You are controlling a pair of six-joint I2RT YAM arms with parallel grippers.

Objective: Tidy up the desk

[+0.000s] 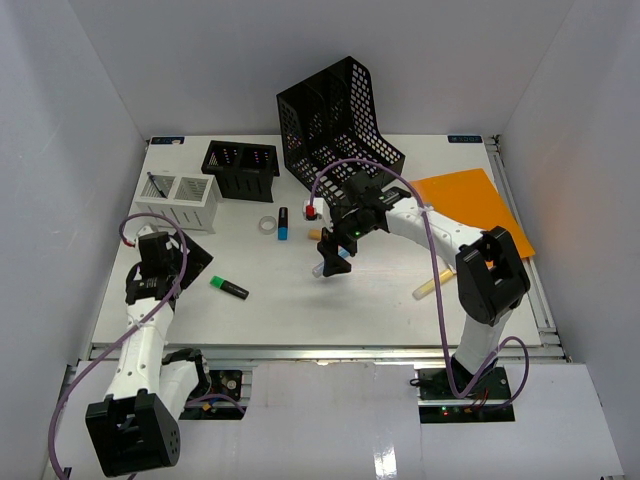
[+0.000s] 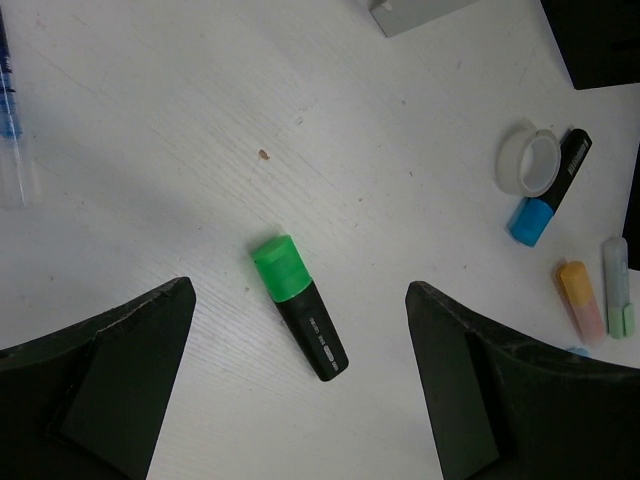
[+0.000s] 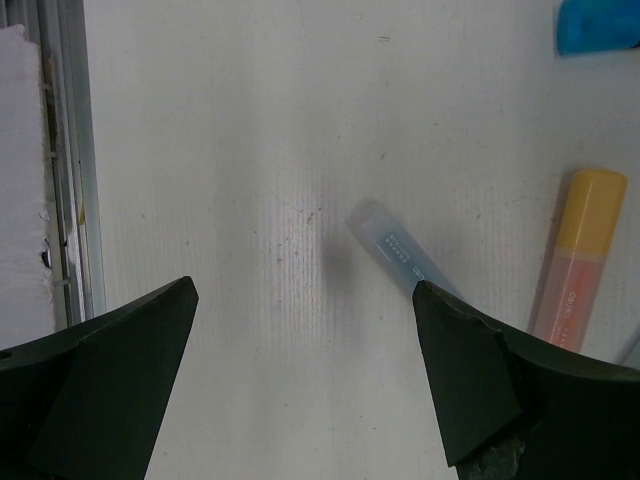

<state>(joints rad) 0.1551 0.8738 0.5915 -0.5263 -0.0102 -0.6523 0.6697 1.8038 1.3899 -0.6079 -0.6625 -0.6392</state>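
Toward the front-left corner of the desk (image 1: pixel 330 315), the green highlighter (image 2: pixel 300 307) is seen lying slantwise just to the right of the wide-open jaws of the nearer left gripper (image 2: pixel 298 288), with the right gripper (image 3: pixel 305 290) likewise spread wide.

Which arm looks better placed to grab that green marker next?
Probably the left. Its open left gripper hangs just to the left of the green marker, which shows between its fingers in the wrist view. The right gripper, also open, hovers farther off, over a pale pen and an orange marker.
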